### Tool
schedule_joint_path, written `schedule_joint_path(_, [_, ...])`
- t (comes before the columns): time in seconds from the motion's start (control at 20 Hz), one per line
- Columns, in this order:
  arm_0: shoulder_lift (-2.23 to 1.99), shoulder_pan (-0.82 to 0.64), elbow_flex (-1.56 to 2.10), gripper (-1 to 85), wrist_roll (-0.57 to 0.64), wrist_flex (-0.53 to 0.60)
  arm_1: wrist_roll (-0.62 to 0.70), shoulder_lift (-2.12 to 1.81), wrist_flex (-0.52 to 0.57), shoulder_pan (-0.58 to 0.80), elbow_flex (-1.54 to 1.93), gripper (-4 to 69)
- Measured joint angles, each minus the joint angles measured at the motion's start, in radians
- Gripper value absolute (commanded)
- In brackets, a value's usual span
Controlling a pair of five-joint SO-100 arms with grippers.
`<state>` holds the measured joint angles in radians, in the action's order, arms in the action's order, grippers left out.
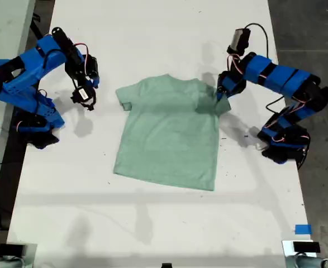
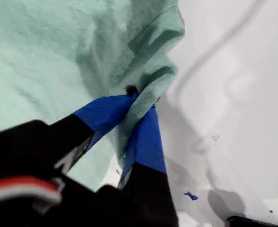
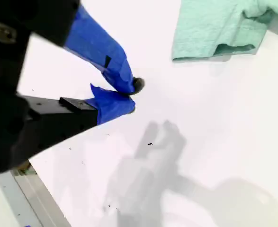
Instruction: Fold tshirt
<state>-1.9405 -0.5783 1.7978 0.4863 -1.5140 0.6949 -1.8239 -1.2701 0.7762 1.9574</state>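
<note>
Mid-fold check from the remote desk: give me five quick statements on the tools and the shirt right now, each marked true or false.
1. My first tool is shut on a sleeve of the pale mint-green cloth t-shirt. True.
2. My second tool grips the other sleeve. False: it holds nothing and is off the cloth, over the bare white table.
3. The t-shirt is already folded in half. False: its body lies spread flat.
4. The arm gripping the sleeve is at the exterior view's right. True.
5. A strip of blue tape lies on the shirt. False: it sits on the table near the exterior view's lower right corner.
</note>
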Motion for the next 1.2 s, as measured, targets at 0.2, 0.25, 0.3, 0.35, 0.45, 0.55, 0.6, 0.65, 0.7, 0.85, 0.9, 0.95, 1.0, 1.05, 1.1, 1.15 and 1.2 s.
schedule_joint_path(0.2, [0.000, 0.012, 0.000, 0.0, -0.008, 0.000, -0.101, 0.014, 0.032, -0.117, -0.160, -2.0])
schedule_joint_path(0.25, [0.000, 0.015, 0.000, 0.0, -0.009, 0.000, -0.132, 0.044, 0.071, -0.129, -0.183, -2.0])
schedule_joint_path(0.3, [0.000, 0.015, 0.000, 0.0, -0.012, 0.000, -0.164, 0.089, 0.112, -0.156, -0.209, -2.0])
schedule_joint_path(0.35, [0.000, 0.017, 0.000, 0.0, -0.015, 0.000, -0.190, 0.143, 0.158, -0.189, -0.239, -2.0])
schedule_joint_path(0.45, [0.000, 0.020, 0.000, 0.0, -0.018, 0.000, -0.229, 0.270, 0.261, -0.255, -0.307, -2.0])
schedule_joint_path(0.55, [0.006, 0.020, 0.000, 0.0, -0.018, 0.000, -0.245, 0.437, 0.354, -0.305, -0.407, -2.0])
schedule_joint_path(0.6, [0.008, 0.020, 0.000, 0.0, -0.018, 0.000, -0.249, 0.526, 0.385, -0.325, -0.462, -0.6])
schedule_joint_path(0.65, [0.008, 0.020, 0.000, 0.0, -0.018, 0.000, -0.250, 0.617, 0.394, -0.341, -0.529, 11.5])
schedule_joint_path(0.7, [0.008, 0.020, 0.000, 0.0, -0.018, 0.000, -0.255, 0.703, 0.396, -0.350, -0.595, 31.7])
schedule_joint_path(0.85, [0.008, 0.020, 0.000, 0.0, -0.018, 0.000, -0.259, 0.836, 0.310, -0.351, -0.755, 39.9])
schedule_joint_path(0.9, [0.008, 0.020, 0.000, 0.0, -0.018, 0.000, -0.259, 0.842, 0.259, -0.351, -0.785, 39.5])
schedule_joint_path(0.95, [0.008, 0.020, 0.000, 0.0, -0.018, 0.000, -0.259, 0.842, 0.212, -0.351, -0.802, 39.4])
schedule_joint_path(1.0, [0.008, 0.020, 0.000, 0.0, -0.018, 0.000, -0.256, 0.841, 0.164, -0.350, -0.811, 38.3])
schedule_joint_path(1.05, [0.008, 0.020, 0.000, 0.0, -0.018, 0.000, -0.253, 0.819, 0.097, -0.350, -0.813, 36.5])
schedule_joint_path(1.1, [0.009, 0.020, 0.000, 0.0, -0.018, 0.000, -0.245, 0.781, 0.044, -0.350, -0.811, 33.9])
schedule_joint_path(1.15, [0.011, 0.020, 0.000, 0.0, -0.018, 0.000, -0.236, 0.727, 0.000, -0.348, -0.813, 31.6])
schedule_joint_path(1.2, [0.011, 0.020, 0.000, 0.0, -0.018, 0.000, -0.224, 0.666, -0.040, -0.348, -0.813, 30.2])
